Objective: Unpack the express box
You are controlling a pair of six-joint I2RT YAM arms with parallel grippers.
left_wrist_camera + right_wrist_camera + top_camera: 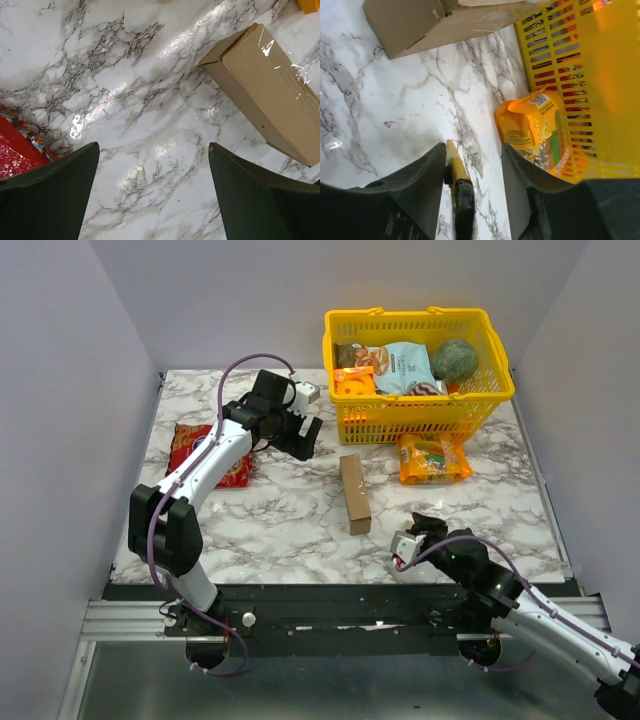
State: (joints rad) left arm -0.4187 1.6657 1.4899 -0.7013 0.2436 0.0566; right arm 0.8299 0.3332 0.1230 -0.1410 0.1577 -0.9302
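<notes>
Marble counter point(280, 525) comes first, and we see one. At its far side stands one yellow basket point(420, 422) with a few things inside; we cannot count them all.

One brown box point(354, 493) lies flat in the middle of the counter, near the basket but not touching it. It is cardboard, so we think it is light and stiff, but a hard squeeze could dent it. Shiny tape on top may be slippery. We would hold it by its two long sides, across the narrow way, near the middle.

Two bags lie on the counter: one red bag point(205, 455) at the left and one orange bag point(433, 460) just in front of the basket.

We count two pincers. Our left pincer point(153, 146) is spread wide and holds nothing, above bare counter between the red bag and the box. Our right pincer point(472, 147) is partly apart. One small yellow and black tool point(460, 190) lies in its gap, not pinched.
</notes>
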